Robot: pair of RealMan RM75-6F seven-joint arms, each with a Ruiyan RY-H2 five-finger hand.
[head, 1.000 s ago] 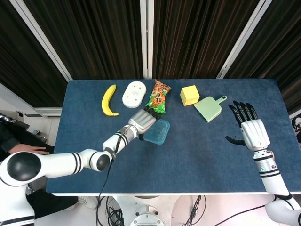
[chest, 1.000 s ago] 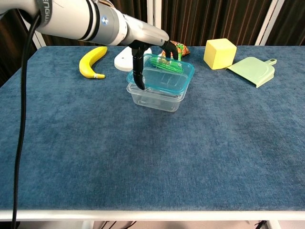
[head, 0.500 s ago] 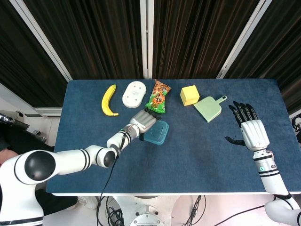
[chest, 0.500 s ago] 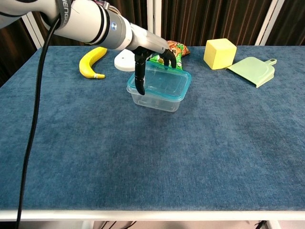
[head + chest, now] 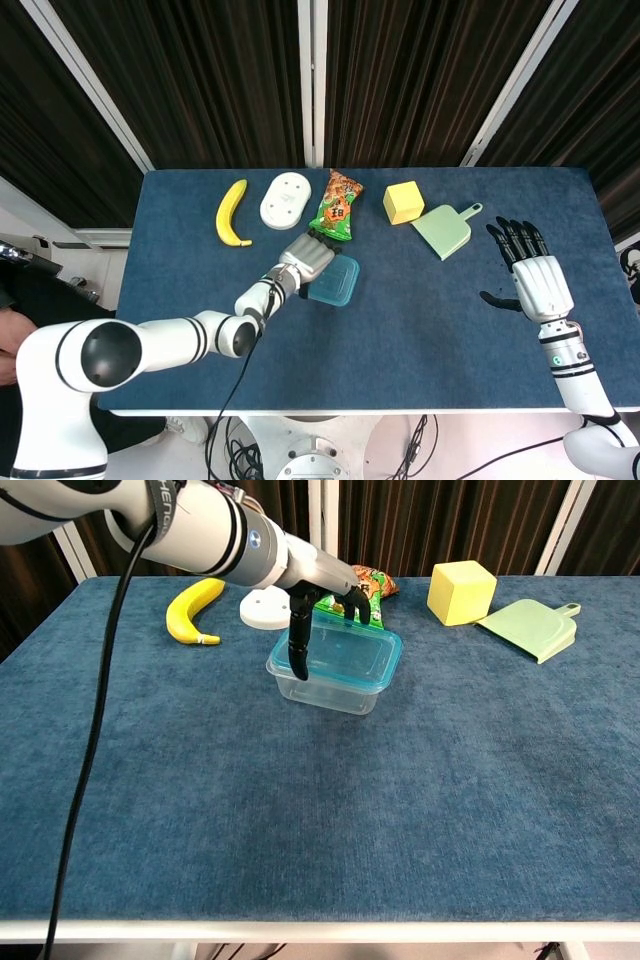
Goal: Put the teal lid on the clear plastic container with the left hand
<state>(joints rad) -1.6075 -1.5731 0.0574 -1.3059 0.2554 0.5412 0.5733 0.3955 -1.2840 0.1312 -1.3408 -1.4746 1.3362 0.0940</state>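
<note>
The teal lid (image 5: pixel 335 281) (image 5: pixel 347 656) lies flat on the clear plastic container (image 5: pixel 328 693), near the middle of the blue table (image 5: pixel 300 820). My left hand (image 5: pixel 305 257) (image 5: pixel 318 588) reaches over it from the front left and grips the lid, thumb down its left edge and the other fingers on its far edge. The container's body is mostly hidden under the lid in the head view. My right hand (image 5: pixel 530 268) hovers open at the table's right side, fingers spread, holding nothing; the chest view does not show it.
Along the back stand a banana (image 5: pixel 232 212) (image 5: pixel 195 608), a white oval object (image 5: pixel 286 198) (image 5: pixel 260 610), a green snack bag (image 5: pixel 338 208) (image 5: pixel 372 581) just behind the container, a yellow cube (image 5: pixel 403 202) (image 5: pixel 462 592) and a pale green dustpan (image 5: pixel 445 230) (image 5: pixel 528 628).
The lid has come down from a tilted hover above the container to lie flat on its rim. My left hand lowered with it. The right hand has not moved.
</note>
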